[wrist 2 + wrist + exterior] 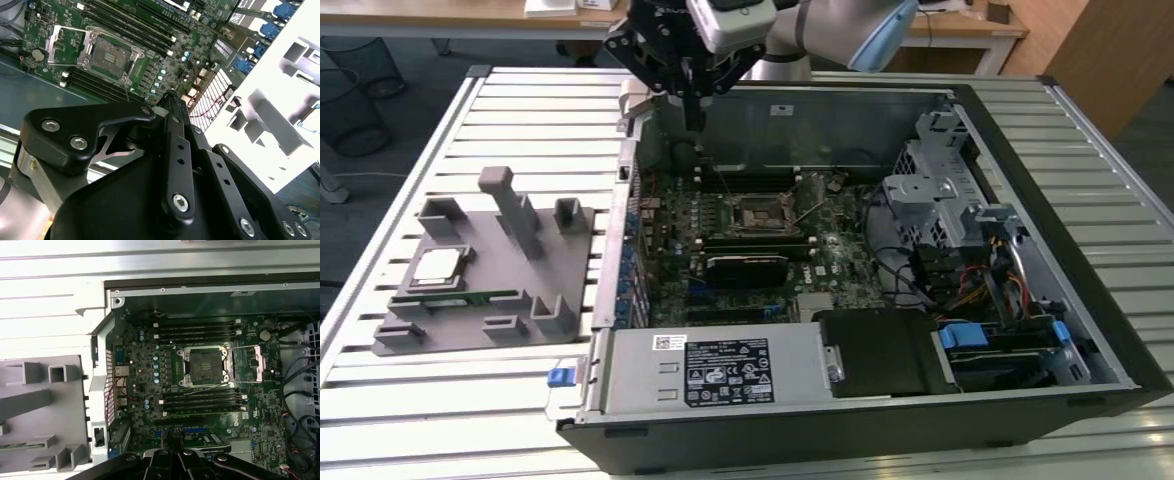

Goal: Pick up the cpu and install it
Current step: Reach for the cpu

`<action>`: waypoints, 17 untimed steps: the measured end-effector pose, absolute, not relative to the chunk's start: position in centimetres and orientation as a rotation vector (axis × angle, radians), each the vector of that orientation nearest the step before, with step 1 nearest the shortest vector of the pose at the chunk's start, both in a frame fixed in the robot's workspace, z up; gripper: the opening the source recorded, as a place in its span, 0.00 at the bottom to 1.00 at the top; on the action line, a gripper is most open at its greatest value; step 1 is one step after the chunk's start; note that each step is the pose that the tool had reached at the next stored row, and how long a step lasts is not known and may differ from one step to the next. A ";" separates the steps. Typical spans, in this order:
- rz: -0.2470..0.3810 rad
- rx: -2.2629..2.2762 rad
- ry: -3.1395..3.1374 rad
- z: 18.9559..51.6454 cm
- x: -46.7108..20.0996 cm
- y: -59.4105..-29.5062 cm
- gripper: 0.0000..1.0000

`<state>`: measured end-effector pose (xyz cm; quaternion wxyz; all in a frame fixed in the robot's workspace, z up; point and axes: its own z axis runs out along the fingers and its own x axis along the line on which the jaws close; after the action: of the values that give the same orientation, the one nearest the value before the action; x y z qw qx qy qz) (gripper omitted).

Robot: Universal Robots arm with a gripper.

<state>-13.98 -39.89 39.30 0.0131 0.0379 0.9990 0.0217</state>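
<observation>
Over the slatted metal bench (520, 120), the black gripper (699, 122), jaws clenched and empty, hangs well apart from the shiny silver square cpu (438, 265); arriving unopened would likely shove it.

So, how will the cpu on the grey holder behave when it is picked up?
The cpu looks flat, thin and rigid, so it probably will not bend or roll. Its shiny metal top may be slippery. It lies flat on the grey holder, so likely only its thin edges offer grip.
</observation>
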 end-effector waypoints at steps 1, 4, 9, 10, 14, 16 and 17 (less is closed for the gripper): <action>0.068 0.118 3.113 39.3 -14.0 -39.9 0.11; 0.068 0.118 3.113 39.3 -14.1 -39.9 0.11; 0.068 0.118 3.113 39.3 -14.3 -39.9 0.11; 0.068 0.118 3.113 39.3 -14.4 -39.9 0.11; 0.068 0.118 3.112 39.3 -14.5 -39.9 0.11; 0.068 0.118 3.112 39.3 -14.6 -39.9 0.11; 0.068 0.118 3.112 39.3 -14.7 -39.9 0.11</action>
<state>-14.70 -39.90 39.27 0.0131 0.0378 0.9990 0.0217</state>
